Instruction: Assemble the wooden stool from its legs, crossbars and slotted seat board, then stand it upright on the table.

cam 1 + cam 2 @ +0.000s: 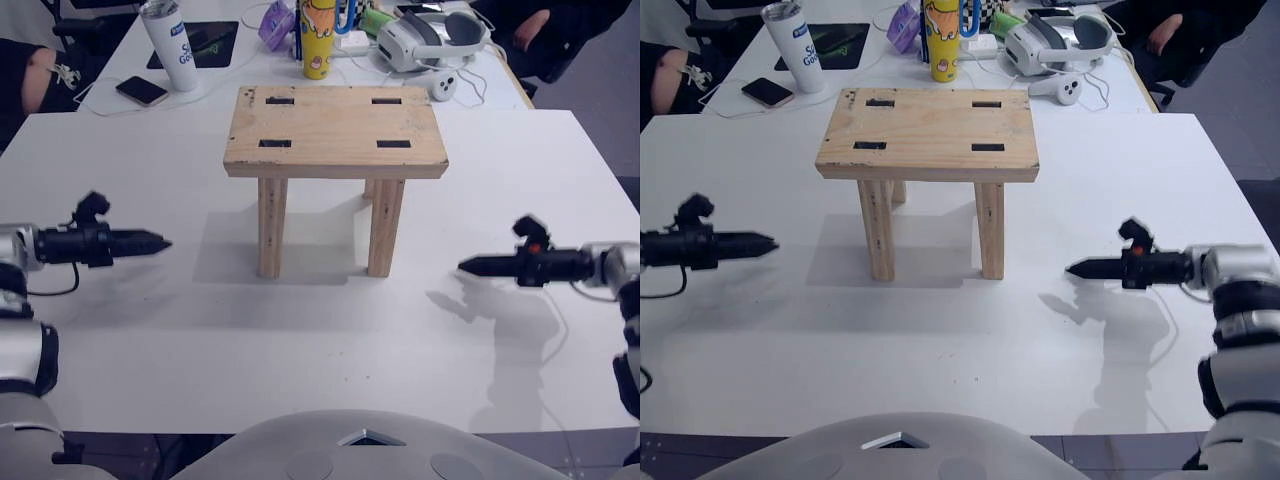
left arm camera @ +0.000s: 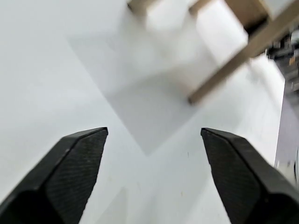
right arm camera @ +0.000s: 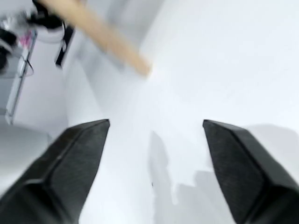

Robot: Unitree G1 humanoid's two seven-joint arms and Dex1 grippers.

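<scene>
Two grippers flank the assembled stool. Left eye view: the stool stands upright at centre frame on the white table, with the slotted seat board on top and its long axis running left to right. The left gripper hovers at mid-left and the right gripper at mid-right; both point inward at leg height, well apart from the wood and about equally near. Right eye view: same layout. Left wrist view: fingers spread wide and empty, a stool leg ahead at upper right. Right wrist view: fingers likewise wide and empty, a second leg at upper left. Both grippers are closing, so the coming move is likely inward to grip the stool legs.
</scene>
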